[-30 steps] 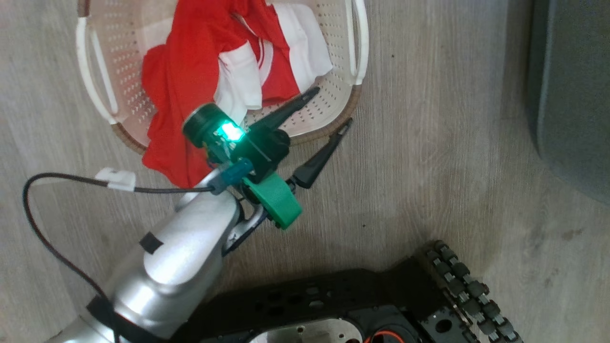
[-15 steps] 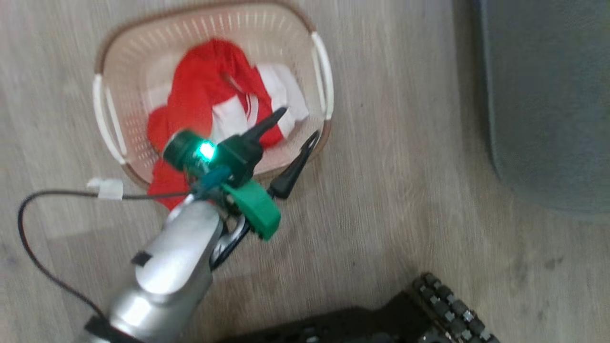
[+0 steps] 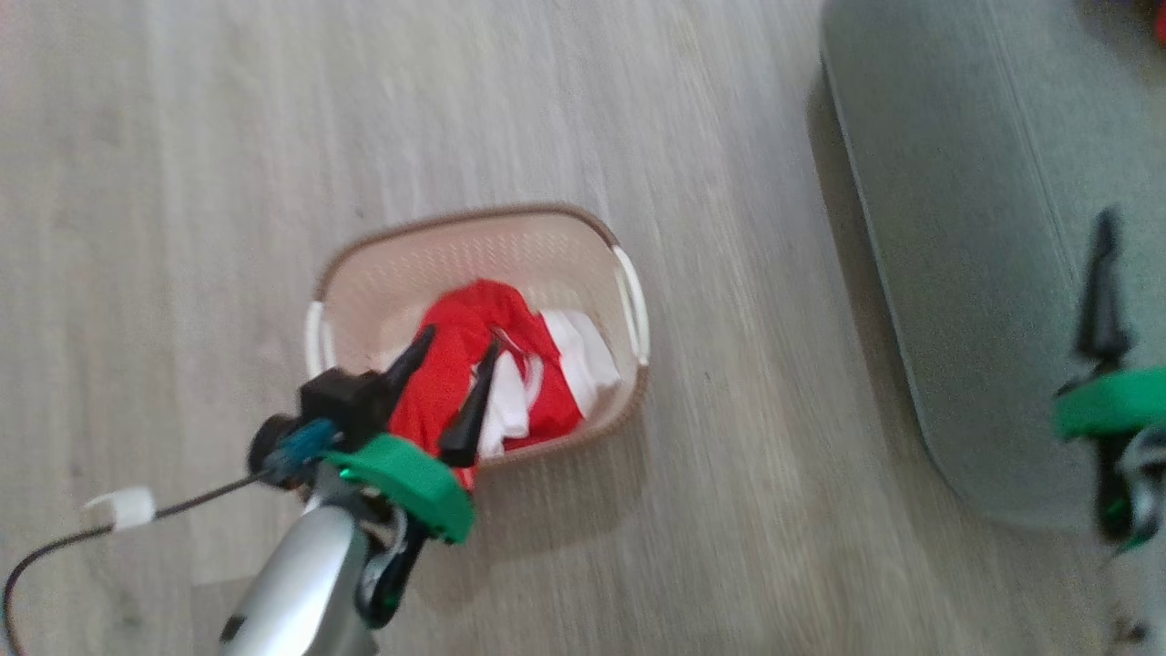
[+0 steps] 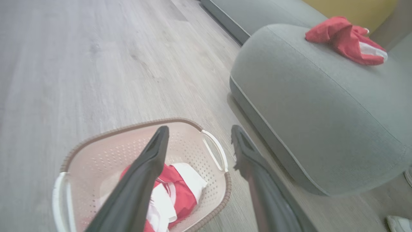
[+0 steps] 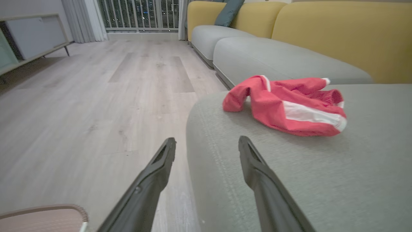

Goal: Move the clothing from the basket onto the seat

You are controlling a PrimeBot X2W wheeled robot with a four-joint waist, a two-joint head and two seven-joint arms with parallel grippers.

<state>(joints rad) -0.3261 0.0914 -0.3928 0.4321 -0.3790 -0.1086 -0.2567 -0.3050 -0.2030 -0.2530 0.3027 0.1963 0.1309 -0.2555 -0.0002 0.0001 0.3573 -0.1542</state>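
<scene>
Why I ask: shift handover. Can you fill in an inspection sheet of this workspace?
Surface: pale wood-look floor; the basket stands on it.
Job's things: basket upright, red and white clothing bunched inside; one red and white garment lies on the grey seat.
Clutter: a small white item on the floor by the seat, too cut off to identify.
Grippers: left gripper open, empty, over the basket; right gripper open, empty, at the seat's edge.
Cables: dark cable with a white tag runs to the left wrist.
Surroundings: yellow-backed sofa, low cabinet, curtains.
</scene>
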